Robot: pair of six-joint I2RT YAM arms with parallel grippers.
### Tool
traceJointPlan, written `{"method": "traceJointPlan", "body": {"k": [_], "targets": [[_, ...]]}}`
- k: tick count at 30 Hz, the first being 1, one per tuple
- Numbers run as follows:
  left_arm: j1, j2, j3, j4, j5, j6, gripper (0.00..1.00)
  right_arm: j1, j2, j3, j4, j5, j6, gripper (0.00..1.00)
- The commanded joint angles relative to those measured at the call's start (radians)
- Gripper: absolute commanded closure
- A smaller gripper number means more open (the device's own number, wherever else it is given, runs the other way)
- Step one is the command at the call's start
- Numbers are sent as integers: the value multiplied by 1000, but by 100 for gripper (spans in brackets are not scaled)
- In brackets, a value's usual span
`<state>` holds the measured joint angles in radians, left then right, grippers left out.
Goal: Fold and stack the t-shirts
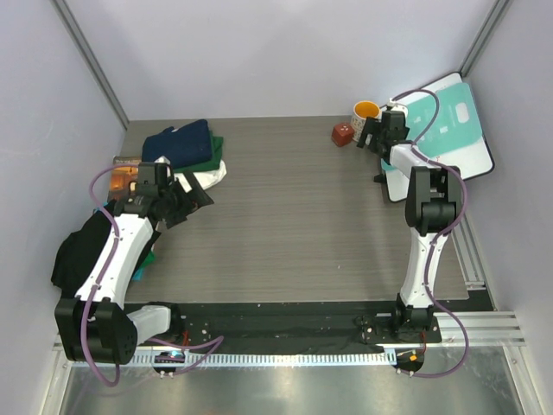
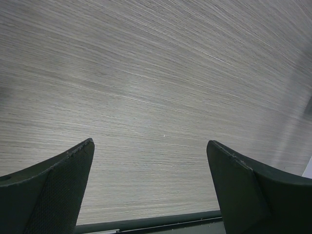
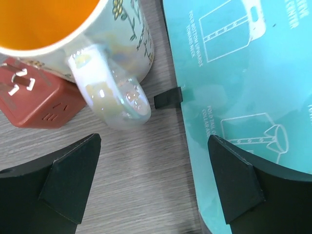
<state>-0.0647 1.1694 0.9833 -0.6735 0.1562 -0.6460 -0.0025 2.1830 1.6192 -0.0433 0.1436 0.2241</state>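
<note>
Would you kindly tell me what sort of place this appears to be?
Likely a robotics lab cell, not a home: left arm and right arm bolted to a table, plain white walls around it, staged t-shirts and teal folding board.

The left hand (image 2: 148, 146) is open wide and holds nothing. The right arm (image 1: 425, 233) reaches far out, and the right hand (image 3: 153, 139) is open too.

White arms (image 1: 121, 251), black joints, purple cables (image 1: 94, 184); left gripper (image 2: 150, 142) black.
</note>
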Motion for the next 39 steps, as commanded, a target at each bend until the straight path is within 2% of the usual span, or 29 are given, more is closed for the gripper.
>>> {"method": "traceJointPlan", "body": {"k": [1, 5, 13, 23, 35, 38, 39], "targets": [[6, -14, -2, 37, 25, 2, 3, -40, -64, -2, 12, 19, -14, 2], [5, -11, 6, 32, 25, 6, 3, -39, -111, -41, 82, -53, -5, 2], [6, -14, 3, 32, 25, 6, 3, -25, 12, 175, -23, -174, -11, 2], [6, -1, -3, 29, 17, 16, 3, 2, 248, 427, -102, -199, -11, 2], [5, 13, -21, 40, 16, 16, 4, 36, 322, 444, -32, -148, -23, 3], [5, 15, -23, 40, 14, 14, 4, 39, 328, 441, -29, -107, -20, 7], [3, 18, -24, 41, 16, 14, 5, 39, 327, 438, -24, -108, -20, 13]]}}
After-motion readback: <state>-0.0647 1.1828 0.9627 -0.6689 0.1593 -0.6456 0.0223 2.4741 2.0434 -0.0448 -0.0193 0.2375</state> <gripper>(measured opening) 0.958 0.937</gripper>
